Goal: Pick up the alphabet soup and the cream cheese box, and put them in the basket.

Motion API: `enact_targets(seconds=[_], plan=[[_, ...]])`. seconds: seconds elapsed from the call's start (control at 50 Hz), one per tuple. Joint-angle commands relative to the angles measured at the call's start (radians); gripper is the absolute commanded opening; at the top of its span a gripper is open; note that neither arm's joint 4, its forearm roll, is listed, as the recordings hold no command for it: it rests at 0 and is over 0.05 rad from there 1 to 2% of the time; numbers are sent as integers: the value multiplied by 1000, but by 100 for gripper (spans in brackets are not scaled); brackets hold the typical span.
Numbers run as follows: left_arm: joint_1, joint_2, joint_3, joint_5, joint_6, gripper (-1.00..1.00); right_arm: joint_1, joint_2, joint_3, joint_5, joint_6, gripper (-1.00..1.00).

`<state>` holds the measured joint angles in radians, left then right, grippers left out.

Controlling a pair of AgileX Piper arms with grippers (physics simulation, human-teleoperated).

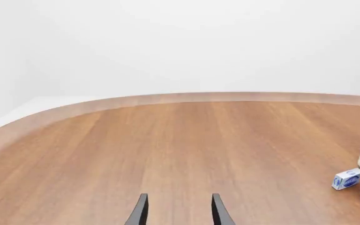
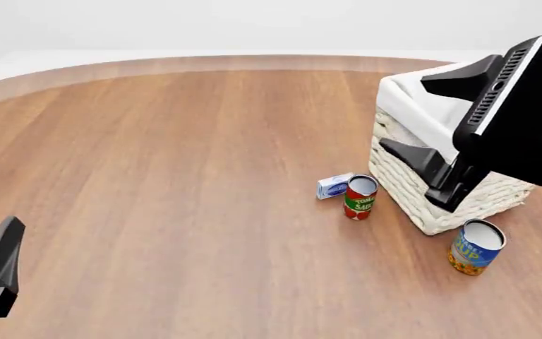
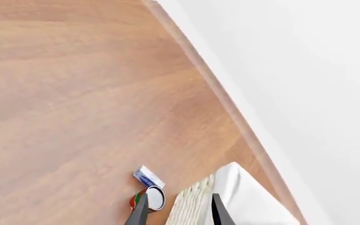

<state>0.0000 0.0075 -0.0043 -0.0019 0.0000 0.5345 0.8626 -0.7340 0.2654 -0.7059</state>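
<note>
The alphabet soup (image 2: 476, 246) stands upright on the table (image 2: 177, 176), just off the near corner of the basket (image 2: 412, 180). Left of the basket's near side stands the tomato sauce can (image 2: 360, 197), with the cream cheese box (image 2: 334, 186) lying against its far-left side. The right gripper (image 3: 176, 211) hangs above the basket, jaws parted and empty. The left gripper (image 1: 178, 211), well left of the basket, is likewise spread, holding nothing.
</note>
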Motion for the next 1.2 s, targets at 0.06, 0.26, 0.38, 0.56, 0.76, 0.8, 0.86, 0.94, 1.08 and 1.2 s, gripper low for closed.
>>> enact_targets(seconds=[0.06,0.26,0.38,0.56,0.76,0.8,0.86,0.94,1.08,1.2], plan=[[0,0,0,0,0,100,29,59,-17,-12,-68,100],[0,0,0,0,0,100,56,125,-53,-31,-128,100],[0,0,0,0,0,100,59,156,-86,-16,-155,100],[0,0,0,0,0,100,81,201,-102,-22,-199,100],[0,0,0,0,0,100,104,261,-137,4,-211,100],[0,0,0,0,0,100,104,267,-144,11,-218,100],[0,0,0,0,0,100,98,279,-147,12,-234,100],[0,0,0,0,0,100,88,294,-159,22,-243,100],[0,0,0,0,0,100,81,298,-170,45,-250,100],[0,0,0,0,0,100,74,283,-162,50,-261,100]])
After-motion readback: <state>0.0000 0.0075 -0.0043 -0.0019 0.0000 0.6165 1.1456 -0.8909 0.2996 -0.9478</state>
